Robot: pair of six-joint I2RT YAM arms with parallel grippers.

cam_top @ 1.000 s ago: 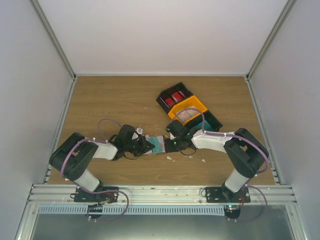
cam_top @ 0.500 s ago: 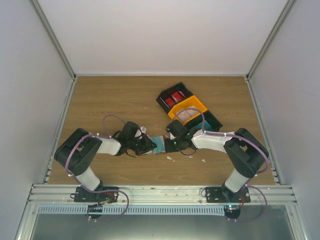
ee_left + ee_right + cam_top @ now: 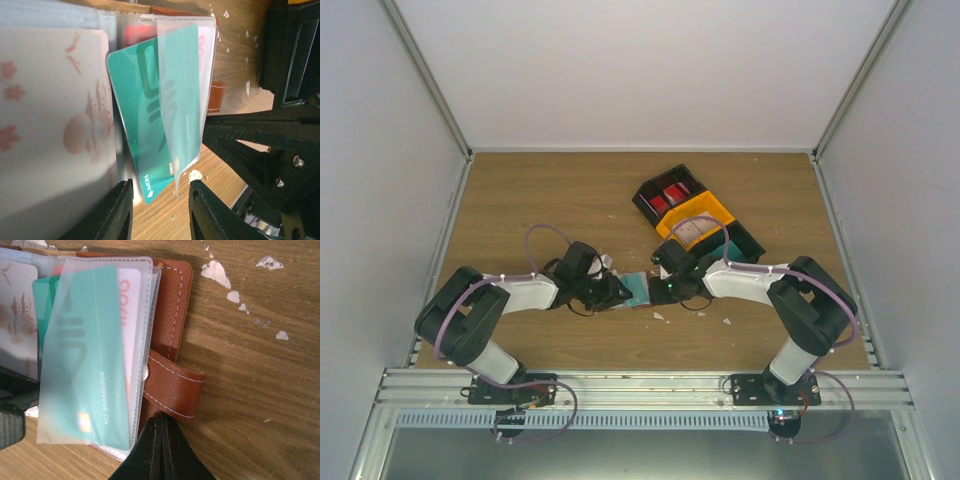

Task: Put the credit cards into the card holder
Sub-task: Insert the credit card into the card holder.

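The card holder (image 3: 172, 305), brown leather with a snap tab, lies open on the wood between both arms (image 3: 638, 288). A teal credit card (image 3: 145, 115) sits mostly inside one of its clear sleeves (image 3: 85, 365), with one corner sticking out. My left gripper (image 3: 160, 212) is open, its fingers apart on either side of that corner and not touching it. A whitish card with a pink drawing (image 3: 50, 125) fills the neighbouring pocket, and a card with red print (image 3: 129, 315) lies behind the sleeve. My right gripper (image 3: 161, 425) is shut on the holder's leather edge just below the tab.
A black-and-orange three-compartment bin tray (image 3: 695, 215) stands just behind the right gripper, with red cards (image 3: 665, 197) in its far compartment. Small white scraps (image 3: 217, 272) are scattered on the wood around the holder. The enclosure walls close in both sides.
My left gripper has gone from shut to open and let go of the teal card, which stays in the sleeve. The left arm shifted slightly. The right arm has not moved.
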